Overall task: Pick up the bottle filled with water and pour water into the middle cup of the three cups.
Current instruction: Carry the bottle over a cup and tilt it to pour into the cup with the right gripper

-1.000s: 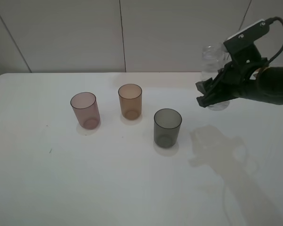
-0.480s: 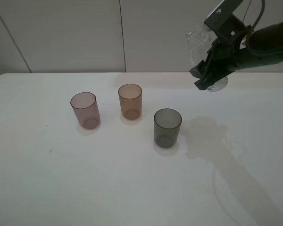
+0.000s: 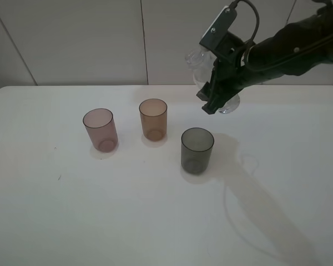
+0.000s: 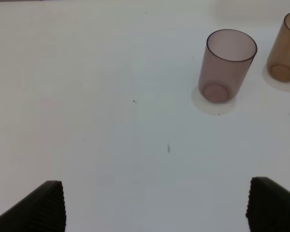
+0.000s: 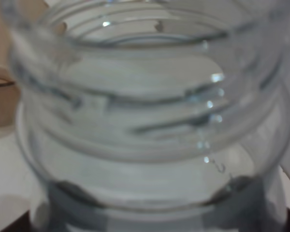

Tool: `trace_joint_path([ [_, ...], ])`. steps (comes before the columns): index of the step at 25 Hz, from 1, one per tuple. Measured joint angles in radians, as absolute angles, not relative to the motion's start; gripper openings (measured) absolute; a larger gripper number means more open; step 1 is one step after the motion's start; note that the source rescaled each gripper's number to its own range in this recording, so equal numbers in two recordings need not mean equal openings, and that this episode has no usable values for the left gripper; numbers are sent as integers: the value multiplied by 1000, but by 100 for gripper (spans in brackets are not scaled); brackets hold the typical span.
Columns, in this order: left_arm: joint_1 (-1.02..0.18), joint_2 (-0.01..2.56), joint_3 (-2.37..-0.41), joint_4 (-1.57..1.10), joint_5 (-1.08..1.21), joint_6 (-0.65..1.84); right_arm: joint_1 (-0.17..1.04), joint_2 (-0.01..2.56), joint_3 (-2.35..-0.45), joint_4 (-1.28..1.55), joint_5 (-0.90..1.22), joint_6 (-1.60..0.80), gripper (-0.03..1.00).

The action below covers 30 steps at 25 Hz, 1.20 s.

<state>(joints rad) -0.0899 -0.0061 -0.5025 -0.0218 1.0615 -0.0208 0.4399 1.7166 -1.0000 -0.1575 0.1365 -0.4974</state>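
Three cups stand on the white table [image 3: 72,210]: pinkish-mauve [image 3: 100,129] on the left, the amber-brown middle cup [image 3: 153,119], and dark smoky grey [image 3: 197,149] on the right. My right gripper [image 3: 217,94] is shut on the clear bottle [image 3: 197,61] and holds it in the air, up and to the right of the amber cup, tilted with its open neck to the upper left. The bottle's threaded neck [image 5: 145,116] fills the right wrist view. My left gripper [image 4: 159,208] is open and empty above bare table, with the mauve cup [image 4: 225,65] and amber cup [image 4: 286,53] ahead of it.
A pale panelled wall [image 3: 100,39] runs along the table's far edge. The right arm's shadow [image 3: 255,194] falls on the table to the right of the grey cup. The left arm does not show in the exterior high view.
My right gripper has carried the bottle to the left, from the right side of the table toward the cups, and tilted its neck leftward. The cups have not moved.
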Motion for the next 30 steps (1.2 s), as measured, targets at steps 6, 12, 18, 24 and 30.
trace_joint_path([
  [6, -90, -6, -503, -22, 1062, -21, 463, 1783, -1065, -246, 177, -497, 0],
  [12, -90, -6, -503, -22, 1062, -21, 477, 1841, -1131, -391, 218, -370, 0],
  [18, -90, -6, -503, -22, 1062, -21, 480, 1882, -1180, -650, 266, -134, 0],
  [24, -90, -6, -503, -22, 1062, -21, 526, 1926, -1198, -926, 315, 123, 0],
  [30, -90, -6, -503, -22, 1062, -21, 562, 1942, -1198, -1132, 358, 279, 0],
])
